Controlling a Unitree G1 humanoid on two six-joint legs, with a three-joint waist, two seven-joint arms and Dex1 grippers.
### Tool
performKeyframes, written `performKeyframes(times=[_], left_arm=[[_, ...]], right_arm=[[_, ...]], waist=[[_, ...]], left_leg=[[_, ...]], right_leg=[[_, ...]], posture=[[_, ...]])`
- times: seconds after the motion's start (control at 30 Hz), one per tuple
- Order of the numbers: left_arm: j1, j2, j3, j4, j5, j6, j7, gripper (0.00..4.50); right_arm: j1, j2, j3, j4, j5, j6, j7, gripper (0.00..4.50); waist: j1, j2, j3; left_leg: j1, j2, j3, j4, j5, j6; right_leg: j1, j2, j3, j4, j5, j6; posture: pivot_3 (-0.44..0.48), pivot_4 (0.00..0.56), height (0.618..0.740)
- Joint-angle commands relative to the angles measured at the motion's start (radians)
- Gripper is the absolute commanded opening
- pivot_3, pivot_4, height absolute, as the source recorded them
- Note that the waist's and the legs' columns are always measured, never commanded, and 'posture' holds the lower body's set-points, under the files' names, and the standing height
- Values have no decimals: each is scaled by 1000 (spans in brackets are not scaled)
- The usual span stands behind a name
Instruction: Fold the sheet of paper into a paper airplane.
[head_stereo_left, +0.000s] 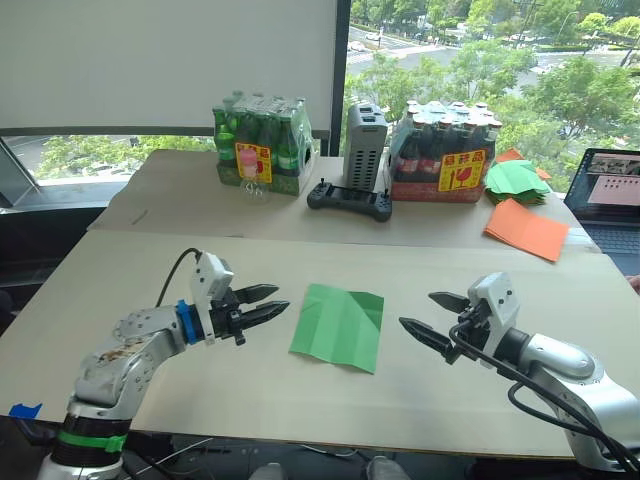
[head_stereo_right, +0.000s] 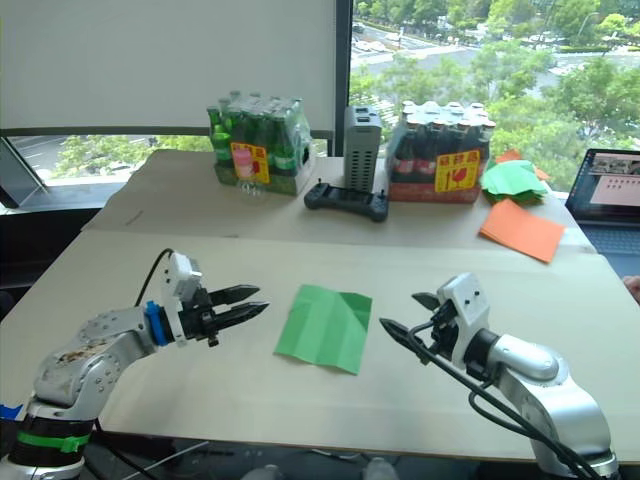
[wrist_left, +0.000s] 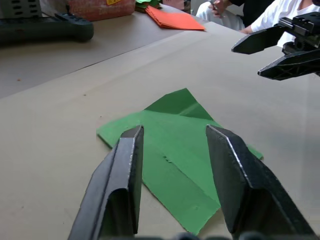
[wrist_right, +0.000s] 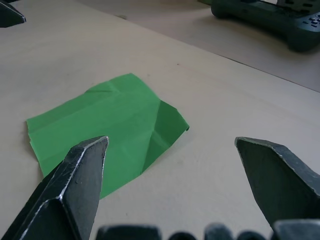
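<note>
Black fingers on the left gripper (head_stereo_left: 262, 304) stand a little apart and hold nothing. They point at the near left side of the sheet of paper (head_stereo_left: 340, 325) and hang just beside it, not touching. The right gripper (head_stereo_left: 432, 317) has its fingers spread wide and is empty too. It waits near the right side of the sheet.

The sheet of paper is bright green. It lies flat on the tan surface (head_stereo_left: 140, 270), between the two grippers. It has some crease lines, and one corner on the far right looks folded over and sits up a bit. It is not yet a plane, so I think most of the folding is still to do.

The next fold looks like a job for both grippers. One should press down on the sheet so it cannot slide. The other should slip a finger under a thin edge and lift it slowly. Thin paper is floppy and lies flat, so the edge may be hard to catch. Going in low helps. It is best to fold along a crease that is there already, then press the fold flat.

Far back on the surface lie an orange sheet (head_stereo_left: 526, 229), a heap of green sheets (head_stereo_left: 518, 180), a black controller (head_stereo_left: 349, 199) and two packs of bottles (head_stereo_left: 262, 144). They are well apart from the work.
</note>
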Motion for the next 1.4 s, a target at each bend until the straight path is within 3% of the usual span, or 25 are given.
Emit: performKeyframes(times=[0.03,0.1,0.27,0.57,0.67,1.0,1.3,1.4], left_arm=[[-82,-32,-113,107,113,-94,-35,563],[-129,-70,-171,191,178,-141,-31,77],[-169,-104,-256,310,292,-190,-35,77],[-143,-63,-339,362,435,-217,-46,77],[-148,-71,-339,370,442,-217,-48,0],[-139,-83,-355,356,452,-215,-54,0],[-137,-93,-353,360,460,-213,-54,0],[-137,-97,-352,359,463,-212,-52,0]], right_arm=[[1,3,-2,-41,5,-15,-13,4500],[5,4,4,-46,3,-17,-18,4500],[18,-1,8,-65,-4,-17,-27,4500],[45,-24,50,-92,-39,-7,-35,4500],[39,-48,99,-71,-89,-10,-36,3640],[-1,-72,252,39,-256,-36,-51,177],[-72,55,354,100,-292,-68,-71,56],[-133,125,333,128,-273,-73,-88,56]], waist=[[0,0,0],[0,0,0],[-8,0,0],[-5,0,0],[-6,0,0],[-5,0,0],[-4,0,0],[-4,0,-1]], left_leg=[[0,0,0,0,0,0],[-1,0,0,0,0,0],[-1,0,0,0,0,0],[0,1,0,0,0,0],[1,1,0,0,0,0],[3,0,0,0,0,0],[3,0,0,0,0,0],[4,0,0,0,0,0]], right_leg=[[0,0,0,0,0,0],[0,0,0,0,0,0],[-1,0,0,0,0,0],[0,1,0,1,0,0],[1,1,0,1,0,0],[2,1,0,1,0,0],[2,1,0,1,0,0],[2,1,0,2,0,0]], posture=[[0,150,740],[0,150,740],[0,150,740],[0,150,740],[0,150,740],[0,150,740],[0,150,740],[0,150,740]])
